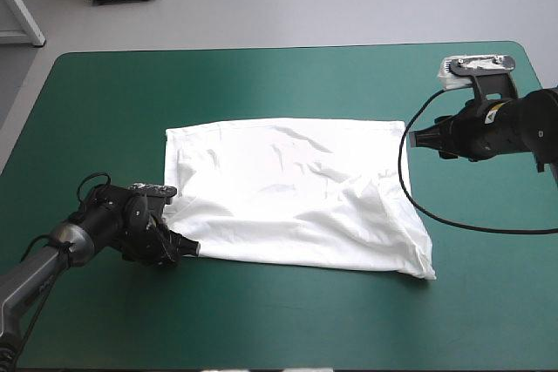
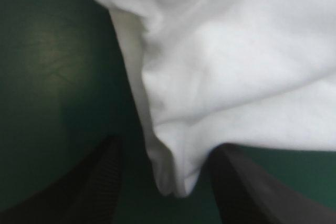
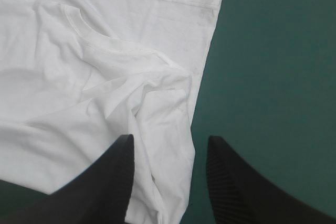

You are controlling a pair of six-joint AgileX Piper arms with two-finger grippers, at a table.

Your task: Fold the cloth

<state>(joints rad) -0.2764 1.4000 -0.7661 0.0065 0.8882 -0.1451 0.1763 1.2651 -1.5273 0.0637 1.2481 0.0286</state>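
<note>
The white T-shirt point(image 1: 296, 198) lies on the table's middle as a rough, wrinkled rectangle. My left gripper point(image 1: 187, 250) is at its near left corner, low over the cover. In the left wrist view that gripper point(image 2: 168, 182) is open, and a pointed tip of the T-shirt point(image 2: 176, 177) reaches in between its fingers. My right gripper point(image 1: 411, 138) hovers just off the shirt's far right corner. It is open point(image 3: 168, 166) too, with the T-shirt's point(image 3: 79, 77) bunched side edge under the gap. The hem point(image 3: 79, 24) shows ahead of it.
The teal-green cover point(image 1: 288, 84) surrounds the shirt on every side, with wide strips toward the far edge and the near edge point(image 1: 288, 328).
</note>
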